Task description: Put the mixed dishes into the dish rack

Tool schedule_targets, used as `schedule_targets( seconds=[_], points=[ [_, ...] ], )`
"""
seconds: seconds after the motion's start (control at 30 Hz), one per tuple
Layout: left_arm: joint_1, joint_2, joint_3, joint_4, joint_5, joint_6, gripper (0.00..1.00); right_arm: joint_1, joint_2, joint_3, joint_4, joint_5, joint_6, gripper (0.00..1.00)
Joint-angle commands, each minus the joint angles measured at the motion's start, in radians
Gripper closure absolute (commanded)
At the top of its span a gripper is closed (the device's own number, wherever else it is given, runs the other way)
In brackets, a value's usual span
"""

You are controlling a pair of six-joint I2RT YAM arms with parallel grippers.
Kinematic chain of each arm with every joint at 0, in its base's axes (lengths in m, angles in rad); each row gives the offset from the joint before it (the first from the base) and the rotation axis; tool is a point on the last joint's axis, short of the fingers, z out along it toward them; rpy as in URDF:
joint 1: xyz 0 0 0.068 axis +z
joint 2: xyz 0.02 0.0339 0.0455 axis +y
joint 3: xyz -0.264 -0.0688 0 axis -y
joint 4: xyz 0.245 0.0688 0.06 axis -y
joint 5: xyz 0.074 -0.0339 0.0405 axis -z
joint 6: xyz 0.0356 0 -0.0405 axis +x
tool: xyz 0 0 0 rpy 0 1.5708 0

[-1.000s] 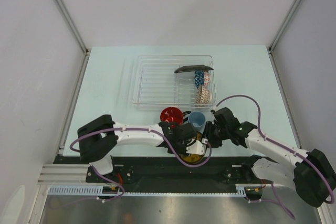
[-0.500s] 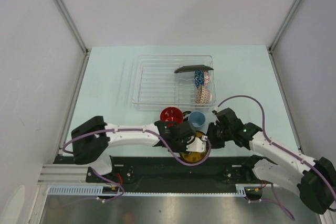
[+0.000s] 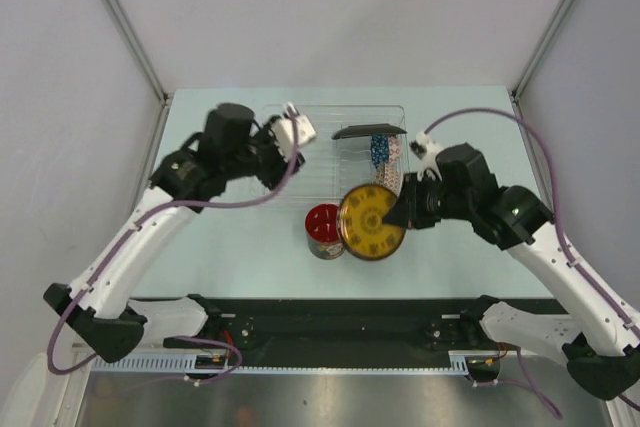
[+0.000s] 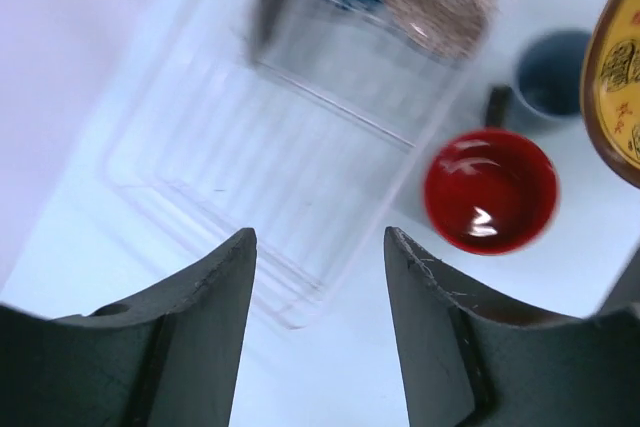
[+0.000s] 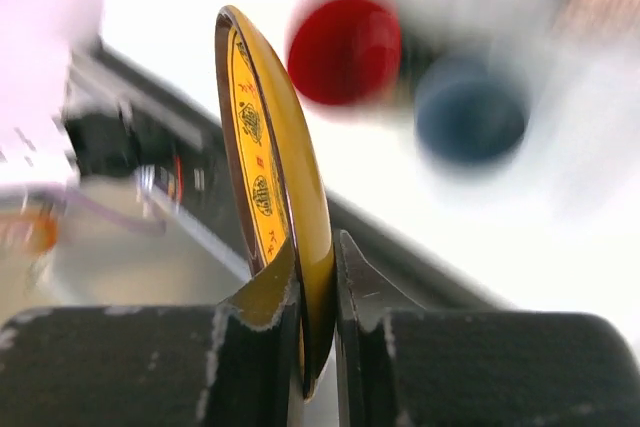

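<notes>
The left arm reaches from the lower left of the top view to the upper centre, elbow bent, and its gripper hangs above the left half of the rack. In the left wrist view the two dark fingers stand wide apart with nothing between them. The right arm extends from the lower right toward the centre. Its gripper is clamped on the rim of the saucer, which is held above the table just below the rack's lower right corner. The saucer is a round, glossy yellow disc with a dark patterned ring, its face tilted up toward the top camera. In the right wrist view it stands edge-on and upright between the closed fingers, patterned face toward the left of the frame. The rack is a clear, ribbed plastic rectangle, its long axis left to right in the top view. In its right half the black plate stands on edge and the bowl lies on its side. The glossy red mug sits upright on the table just below the rack, its black handle pointing toward the blue cup. The blue cup stands upright beside it.
</notes>
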Motion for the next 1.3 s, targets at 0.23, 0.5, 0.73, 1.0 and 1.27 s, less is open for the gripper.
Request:
schedule_targets(
  seconds=[0.23, 0.5, 0.73, 1.0, 1.27],
  points=[
    [0.578, -0.009, 0.02, -0.036, 0.409, -0.083, 0.41, 0.055, 0.259, 0.197, 0.577, 0.379, -0.975, 1.0],
    [0.738, 0.015, -0.038, 0.007, 0.5, -0.113, 0.42, 0.074, 0.41, 0.16, 0.671, 0.362, -1.503, 1.0],
    [0.743, 0.031, -0.07, 0.059, 0.494, -0.15, 0.42, 0.091, 0.415, 0.096, 0.642, 0.329, -1.666, 1.0],
    [0.745, 0.04, -0.082, 0.082, 0.486, -0.158, 0.42, 0.097, 0.433, 0.071, 0.574, 0.277, -1.68, 1.0],
    [0.745, 0.035, -0.099, 0.095, 0.497, -0.161, 0.43, 0.095, 0.476, 0.028, 0.594, 0.274, -1.644, 1.0]
  ],
)
